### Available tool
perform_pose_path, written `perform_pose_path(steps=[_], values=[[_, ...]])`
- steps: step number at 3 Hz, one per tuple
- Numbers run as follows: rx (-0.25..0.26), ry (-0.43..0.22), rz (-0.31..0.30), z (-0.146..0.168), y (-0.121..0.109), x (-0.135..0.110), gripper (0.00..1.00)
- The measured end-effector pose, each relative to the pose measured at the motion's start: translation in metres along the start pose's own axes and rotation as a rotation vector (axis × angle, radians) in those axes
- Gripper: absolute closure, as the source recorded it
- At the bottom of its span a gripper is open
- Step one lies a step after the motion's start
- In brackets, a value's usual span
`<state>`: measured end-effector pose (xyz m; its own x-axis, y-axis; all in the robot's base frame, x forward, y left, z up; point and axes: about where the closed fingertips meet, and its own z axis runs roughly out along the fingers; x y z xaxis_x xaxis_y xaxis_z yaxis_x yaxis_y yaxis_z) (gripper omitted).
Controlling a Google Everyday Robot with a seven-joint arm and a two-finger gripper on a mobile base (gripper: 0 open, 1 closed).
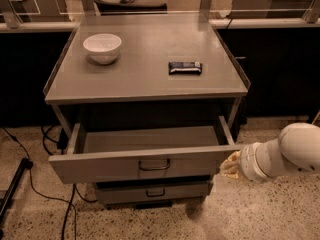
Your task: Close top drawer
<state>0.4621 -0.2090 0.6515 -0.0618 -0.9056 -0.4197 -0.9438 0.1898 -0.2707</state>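
The wide grey sheet-metal top drawer (pixel 110 168), flat-fronted with a thin dark wire handle (pixel 154 165), stands pulled out beneath the matte grey cabinet top (pixel 145 81). The pale yellowish gripper (pixel 229 164), on a smooth rounded white arm (pixel 285 156), sits at the drawer front's right end; whether it is clenched or released cannot be told. A glossy round white bowl (pixel 102 47) and a flat dark rectangular bar (pixel 185 68) lie well apart on top.

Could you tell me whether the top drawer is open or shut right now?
Open: the top drawer is pulled well out, its inside exposed. The gripper sits at its front's right end.
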Motion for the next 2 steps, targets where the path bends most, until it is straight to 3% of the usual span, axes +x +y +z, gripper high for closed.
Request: perform_pose_path(steps=[2], values=[[0.119, -0.065, -0.062, 0.0173, -0.0064, -0.0116, 1.00]])
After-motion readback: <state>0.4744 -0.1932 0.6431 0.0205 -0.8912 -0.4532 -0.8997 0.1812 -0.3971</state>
